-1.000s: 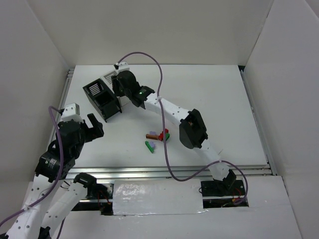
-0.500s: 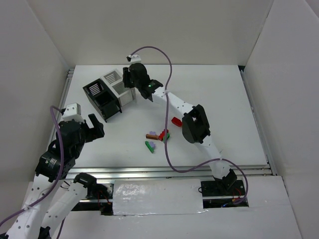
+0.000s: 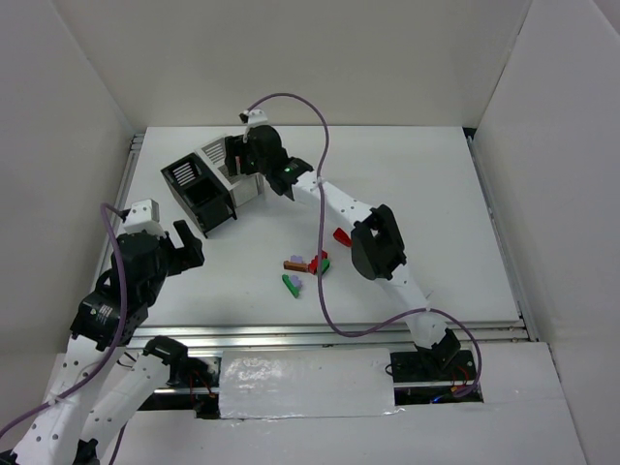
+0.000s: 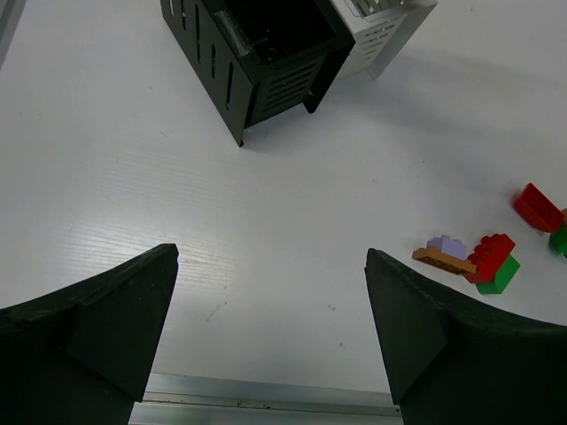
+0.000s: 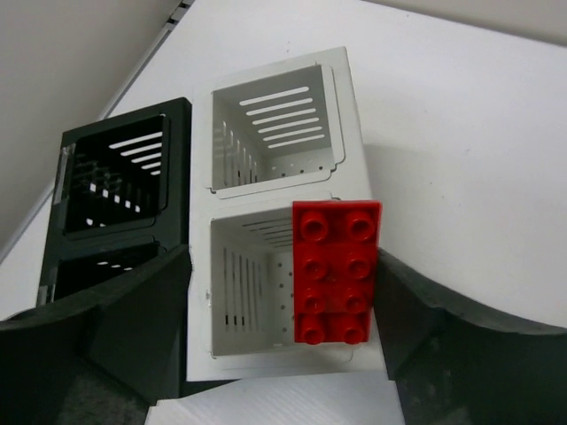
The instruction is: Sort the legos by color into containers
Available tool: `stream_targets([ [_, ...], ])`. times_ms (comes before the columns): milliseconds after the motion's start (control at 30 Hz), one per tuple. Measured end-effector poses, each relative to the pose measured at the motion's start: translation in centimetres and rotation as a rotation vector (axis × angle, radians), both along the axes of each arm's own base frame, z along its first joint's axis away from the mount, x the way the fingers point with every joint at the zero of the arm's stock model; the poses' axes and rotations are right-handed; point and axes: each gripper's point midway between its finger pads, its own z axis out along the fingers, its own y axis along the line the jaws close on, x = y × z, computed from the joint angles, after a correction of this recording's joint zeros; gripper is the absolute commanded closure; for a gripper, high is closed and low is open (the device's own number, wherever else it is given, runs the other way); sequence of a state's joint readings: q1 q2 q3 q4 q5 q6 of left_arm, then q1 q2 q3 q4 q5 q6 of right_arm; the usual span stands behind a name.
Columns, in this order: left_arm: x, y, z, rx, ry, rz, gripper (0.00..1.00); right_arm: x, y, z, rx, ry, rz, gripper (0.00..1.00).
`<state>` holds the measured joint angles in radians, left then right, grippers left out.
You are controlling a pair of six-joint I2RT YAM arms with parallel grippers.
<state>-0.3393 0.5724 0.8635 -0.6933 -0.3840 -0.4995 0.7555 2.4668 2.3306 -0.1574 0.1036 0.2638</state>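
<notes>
Right gripper (image 5: 283, 266) hangs above the white bin (image 5: 352, 124), jaws parted wider than the red brick (image 5: 337, 270) between them. The brick sits against one finger, long axis pointing away from the wrist, over the bin's near opening by its rim. Left gripper (image 4: 270, 257) hovers spread and empty, facing the loose legos (image 3: 308, 263).
</notes>
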Motion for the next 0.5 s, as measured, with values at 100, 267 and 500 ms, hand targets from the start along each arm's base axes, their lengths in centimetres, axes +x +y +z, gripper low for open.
stream_targets([
  [100,0.0,0.0,0.0,0.000,0.001,-0.001,0.01,0.2,0.3,0.2,0.008,-0.006,0.000,0.07],
  [267,0.0,-0.1,0.0,-0.001,0.001,-0.004,0.00,0.4,0.5,1.3,0.024,-0.026,0.001,0.06],
  [500,0.0,0.0,0.0,-0.002,-0.001,-0.003,0.01,0.1,0.1,1.7,0.023,-0.022,-0.004,0.06],
])
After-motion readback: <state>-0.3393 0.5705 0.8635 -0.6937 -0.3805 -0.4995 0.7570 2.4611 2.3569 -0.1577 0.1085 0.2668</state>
